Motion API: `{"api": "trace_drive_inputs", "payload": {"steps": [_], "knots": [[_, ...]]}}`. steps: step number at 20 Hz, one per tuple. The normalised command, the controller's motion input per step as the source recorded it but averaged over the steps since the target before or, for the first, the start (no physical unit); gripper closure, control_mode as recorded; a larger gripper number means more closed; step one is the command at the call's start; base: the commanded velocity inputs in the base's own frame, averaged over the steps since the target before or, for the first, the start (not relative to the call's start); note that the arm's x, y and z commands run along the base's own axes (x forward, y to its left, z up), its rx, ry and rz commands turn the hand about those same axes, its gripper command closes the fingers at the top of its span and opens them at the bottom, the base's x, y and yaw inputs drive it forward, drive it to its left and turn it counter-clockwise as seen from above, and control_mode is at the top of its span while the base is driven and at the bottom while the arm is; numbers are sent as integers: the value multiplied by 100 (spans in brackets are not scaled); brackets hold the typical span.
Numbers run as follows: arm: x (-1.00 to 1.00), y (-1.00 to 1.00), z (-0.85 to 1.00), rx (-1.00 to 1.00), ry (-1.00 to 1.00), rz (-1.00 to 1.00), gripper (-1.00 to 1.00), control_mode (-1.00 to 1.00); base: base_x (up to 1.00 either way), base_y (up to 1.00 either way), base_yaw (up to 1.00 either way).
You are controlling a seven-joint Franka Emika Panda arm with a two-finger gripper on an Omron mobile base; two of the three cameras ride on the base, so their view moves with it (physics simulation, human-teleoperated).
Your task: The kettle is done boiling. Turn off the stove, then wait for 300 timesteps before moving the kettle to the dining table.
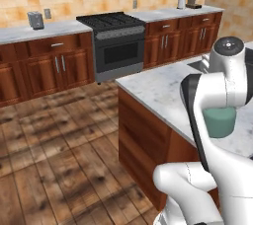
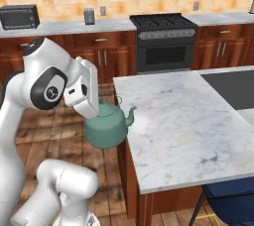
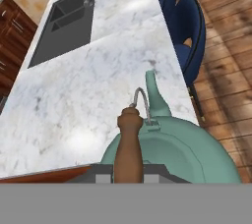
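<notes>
White arm links crowd the lower right of the left base view, and behind them a patch of the teal kettle (image 1: 219,122) shows, hanging under the hand beside the near edge of the bench (image 1: 158,88), the marble-topped island with plain reddish wood sides; the black stove (image 1: 114,41) stands far beyond the gripper, against the back wall, its grates bare. Seen from the right base view, the squat, rounded kettle (image 2: 106,126) hangs just below the gripper (image 2: 97,111), clear of the floor and just off the bench (image 2: 188,116) corner, spout aimed over the marble. Looking along the hand, the gripper (image 3: 129,171) is clenched on the kettle (image 3: 187,152) by the brown wooden grip of its handle; the glossy veined slab stretches ahead, a dark sink (image 3: 64,26) far beyond and blue chairs (image 3: 189,31) to one side. Judging by this, the carry should continue forward, level, then lower the base fully onto marble, well in from the edge.
</notes>
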Motion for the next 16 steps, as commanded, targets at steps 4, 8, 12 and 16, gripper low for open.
{"api": "trace_drive_inputs", "payload": {"steps": [4, 8, 12, 16], "knots": [[0, 0, 0, 0, 0, 0, 100, 100, 0, -6, 0], [0, -24, 0, 0, -6, 0, 100, -100, 0, 0, 0], [0, -32, 0, 0, -8, 0, 100, -100, 0, 0, 0], [1, -40, 0, 2, -10, 0, 100, -100, 0, 0, 0]]}}
